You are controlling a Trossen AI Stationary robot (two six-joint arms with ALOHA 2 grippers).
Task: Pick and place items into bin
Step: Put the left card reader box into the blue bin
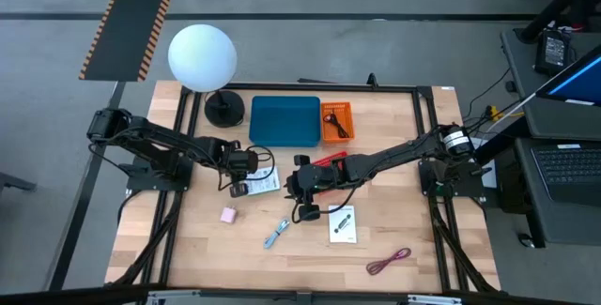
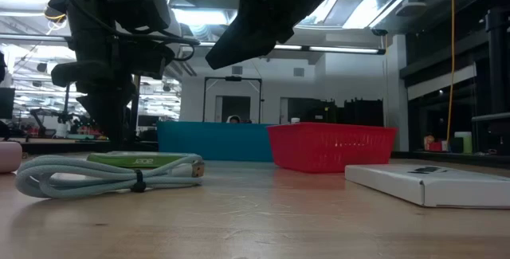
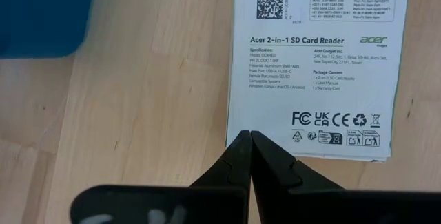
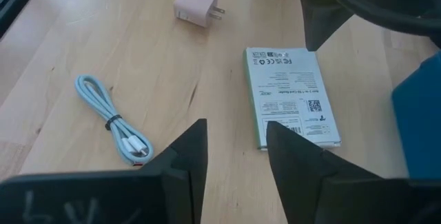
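My left gripper [image 1: 240, 185] [image 3: 249, 136] points down with its fingers shut, their tips at one short edge of a white printed box [image 1: 266, 181] [image 3: 313, 65] lying flat on the table. My right gripper [image 1: 306, 206] [image 4: 234, 145] hangs open above bare table, between that box [image 4: 293, 96] and a coiled pale blue-silver cable [image 4: 110, 124] [image 1: 277, 233]. A pink cube with plug prongs [image 4: 195, 7] [image 1: 227, 214] lies beyond. A second white box [image 1: 344, 223] [image 2: 426, 183] and a maroon cable [image 1: 389, 262] lie nearer the near edge. The first box's green side is visible. My left gripper's shut fingertips [image 3: 238, 145] come from above at the box's short edge [image 3: 275, 149], the end away from the QR code. I cannot tell whether they touch the box or the table beside it.
A blue bin [image 1: 285, 120] [image 2: 211, 141] and an orange-red basket [image 1: 337, 122] [image 2: 331, 143] with dark things in it stand at the far side. The white globe lamp [image 1: 202, 56] stands on its black base [image 1: 224, 108] at the far left. Red items [image 1: 324, 160] lie under the right arm.
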